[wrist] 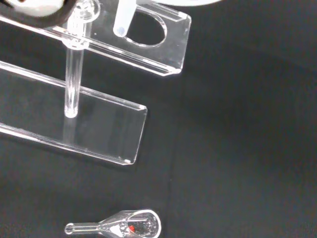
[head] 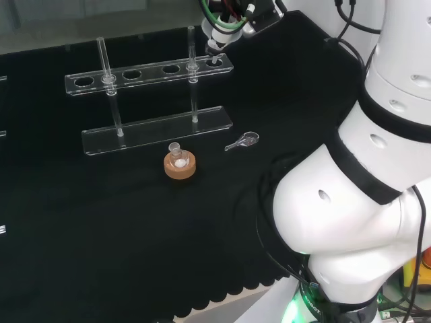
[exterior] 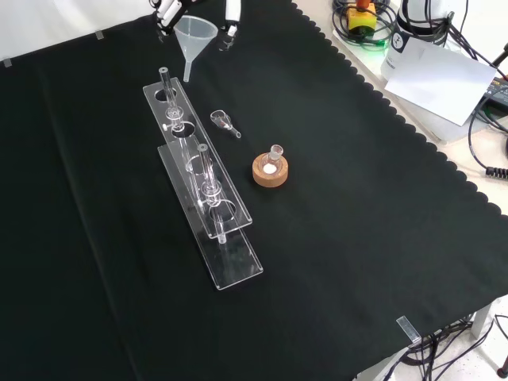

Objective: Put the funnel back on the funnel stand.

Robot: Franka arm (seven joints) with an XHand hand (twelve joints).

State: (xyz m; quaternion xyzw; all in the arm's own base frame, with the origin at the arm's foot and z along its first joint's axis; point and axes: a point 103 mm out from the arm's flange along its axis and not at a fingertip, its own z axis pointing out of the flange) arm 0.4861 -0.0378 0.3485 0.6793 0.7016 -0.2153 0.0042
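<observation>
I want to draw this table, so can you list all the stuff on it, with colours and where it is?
funnel: one, clear, held above the far end hole of the stand in the front view
funnel stand: one, clear plastic, two tiers with holes, left of middle on the cloth in the front view
small flask: one, clear, upright on the cork ring
cork ring: one, brown, right of the stand in the front view
small scoop: one, clear, lying between ring and funnel
cloth: one, black, covering the bench
hand: one, black and white, fingers around the funnel rim
arm: one, white, right of the head view

Even overhead light leaves the black cloth [exterior: 357,238] nearly shadowless, glints run along the clear funnel stand [head: 151,74], and the wrist view is sharp.
</observation>
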